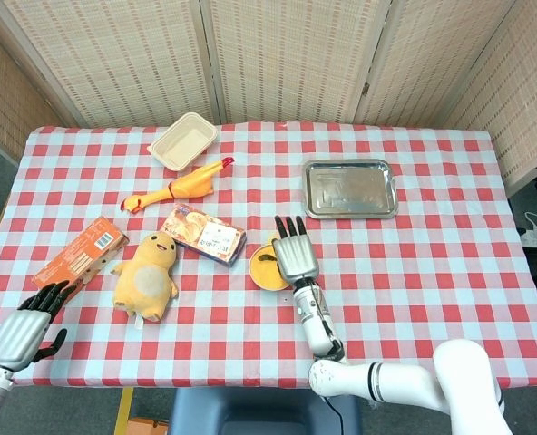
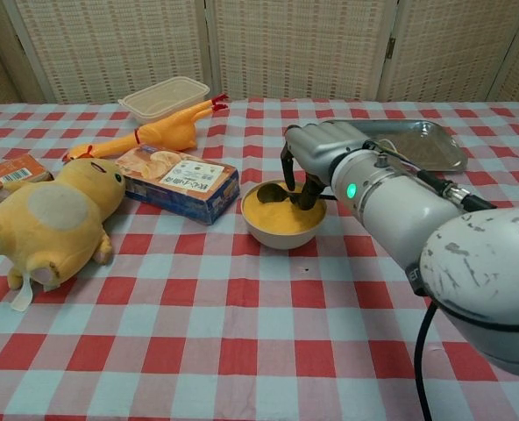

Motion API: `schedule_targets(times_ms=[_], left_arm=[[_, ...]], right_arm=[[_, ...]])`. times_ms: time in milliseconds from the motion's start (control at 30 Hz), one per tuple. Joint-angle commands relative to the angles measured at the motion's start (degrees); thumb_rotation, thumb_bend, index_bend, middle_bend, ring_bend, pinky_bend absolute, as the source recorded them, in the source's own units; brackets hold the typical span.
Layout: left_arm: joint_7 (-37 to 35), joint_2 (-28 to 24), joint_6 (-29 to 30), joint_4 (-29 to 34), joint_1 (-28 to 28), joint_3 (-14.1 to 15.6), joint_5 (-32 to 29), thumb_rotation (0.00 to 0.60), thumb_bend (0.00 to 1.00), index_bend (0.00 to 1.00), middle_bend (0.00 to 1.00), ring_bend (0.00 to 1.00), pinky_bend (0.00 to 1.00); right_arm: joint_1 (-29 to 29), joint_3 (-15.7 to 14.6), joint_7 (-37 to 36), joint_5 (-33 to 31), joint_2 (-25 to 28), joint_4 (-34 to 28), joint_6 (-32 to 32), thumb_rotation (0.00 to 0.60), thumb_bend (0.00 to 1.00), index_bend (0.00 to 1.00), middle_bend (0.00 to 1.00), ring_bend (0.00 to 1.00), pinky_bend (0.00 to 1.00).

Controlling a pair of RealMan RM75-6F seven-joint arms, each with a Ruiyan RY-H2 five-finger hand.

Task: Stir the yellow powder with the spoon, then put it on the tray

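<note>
Two hands show in the head view, and only the right hand (image 1: 295,258) is at work. It hangs over the bowl (image 2: 281,230) of yellow powder (image 2: 277,215) near the middle of the table (image 1: 432,272), its fingers curled around the handle of a dark spoon (image 2: 275,193). In the chest view the spoon's scoop lies at the surface of the powder on the left side of the bowl. The left hand (image 1: 24,331) hovers at the near left corner of the table, holding nothing, its dark fingers loosely spread.

The metal tray (image 1: 350,188) sits beyond the bowl and to the right, well apart from it. Just left of the bowl lies a snack box (image 1: 203,234), and beside that a yellow plush toy (image 1: 146,275) on its back. An orange carton (image 1: 80,253) lies near the left edge. Further back are a rubber chicken (image 1: 180,188) and a beige food container (image 1: 182,140).
</note>
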State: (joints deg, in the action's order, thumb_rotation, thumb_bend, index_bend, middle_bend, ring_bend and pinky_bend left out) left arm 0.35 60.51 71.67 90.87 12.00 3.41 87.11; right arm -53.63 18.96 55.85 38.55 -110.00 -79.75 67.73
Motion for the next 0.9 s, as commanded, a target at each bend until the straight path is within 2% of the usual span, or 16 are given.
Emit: schedule_targets(times_ms=[33,233,467,667,900], left_arm=[[-0.05,-0.06,0.2,0.05,-0.09,0.01,0.1,0.6,0.49,0.0,0.0,0.0,0.2],[0.72,0.03,0.46,0.36,-0.29,0.02,0.04,0.6,0.49,0.0,0.0,0.0,0.2],[1.69,0.17,0.54,0.73,-0.43,-0.02,-0.18,0.6,0.49,0.0,0.0,0.0,0.2],[2.25,0.5,-0.4,0.59,-0.07,0.11,-0.28,0.6,0.49,0.0,0.0,0.0,0.2],[3.15,0.88,-0.9,0.71,0.17,0.01,-0.59,0.6,0.49,0.0,0.0,0.0,0.2]], right_arm=[[0.44,-1.24,1.2,0.33,1.25,-2.46,1.13,0.6,0.32,0.46,0.03,0.0,0.03],[1.54,-2.46,2.74,-0.33,4.24,-7.3,2.76,0.6,0.32,0.41,0.03,0.0,0.03],[5.17,-3.75,-2.9,2.61,8.24,-11.6,4.75,0.6,0.32,0.44,0.03,0.0,0.03],[7.44,-3.22,-5.62,-2.37,13.28,-13.84,1.87,0.6,0.32,0.47,0.03,0.0,0.03],[6.52,-2.53,-6.54,-8.03,15.54,-14.44,-2.92,0.6,0.32,0.48,0.03,0.0,0.03]])
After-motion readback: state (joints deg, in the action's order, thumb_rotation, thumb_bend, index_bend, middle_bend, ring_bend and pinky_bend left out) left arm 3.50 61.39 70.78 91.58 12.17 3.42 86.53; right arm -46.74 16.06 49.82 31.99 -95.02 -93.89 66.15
